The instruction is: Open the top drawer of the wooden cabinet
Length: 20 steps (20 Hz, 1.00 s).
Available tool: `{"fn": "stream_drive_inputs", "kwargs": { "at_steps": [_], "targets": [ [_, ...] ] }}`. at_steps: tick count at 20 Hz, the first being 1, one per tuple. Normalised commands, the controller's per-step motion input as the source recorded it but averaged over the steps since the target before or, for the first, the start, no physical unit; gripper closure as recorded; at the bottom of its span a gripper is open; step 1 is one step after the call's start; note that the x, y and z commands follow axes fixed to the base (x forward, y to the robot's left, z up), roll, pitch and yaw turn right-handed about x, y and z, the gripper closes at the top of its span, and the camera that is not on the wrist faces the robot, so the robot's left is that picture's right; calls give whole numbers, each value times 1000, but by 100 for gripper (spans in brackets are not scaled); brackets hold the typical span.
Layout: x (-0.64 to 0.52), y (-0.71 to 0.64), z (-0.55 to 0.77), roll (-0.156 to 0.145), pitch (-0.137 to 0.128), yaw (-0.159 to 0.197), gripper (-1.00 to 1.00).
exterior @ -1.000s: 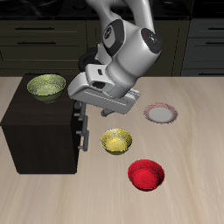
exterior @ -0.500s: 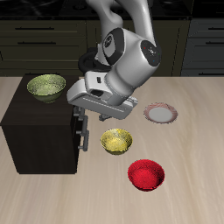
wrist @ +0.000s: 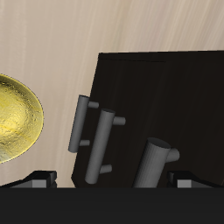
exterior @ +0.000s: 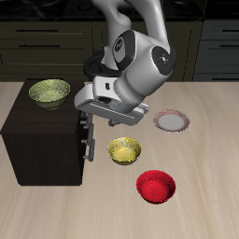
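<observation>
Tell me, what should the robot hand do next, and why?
Probably lower a little and close on the grey handle of the top drawer. The gripper is open, hanging just over the wooden cabinet's front, and that handle sits between its fingers, not yet gripped.

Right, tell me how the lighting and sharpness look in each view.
Exterior view: flat, even render light, no clear shadow under the arm beside the wooden cabinet, whose dark faces show little detail; small highlights in the red bowl. Wrist view: everything sharp, no blur; the yellow bowl glints, the grey handles are evenly shaded, and the hand shows only as dark finger edges.
</observation>
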Motion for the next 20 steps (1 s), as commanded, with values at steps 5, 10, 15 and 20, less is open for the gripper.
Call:
{"fn": "stream_drive_inputs", "kwargs": {
  "at_steps": [5, 10, 15, 20],
  "targets": [
    [-151, -481, 146, -112, -33, 9, -100],
    [-147, -340, -101, -56, 4, 15, -100],
    [-69, -174, -231, -25, 29, 5, -100],
    [-83, -249, -227, -55, 28, 17, -100]
  ]
}}
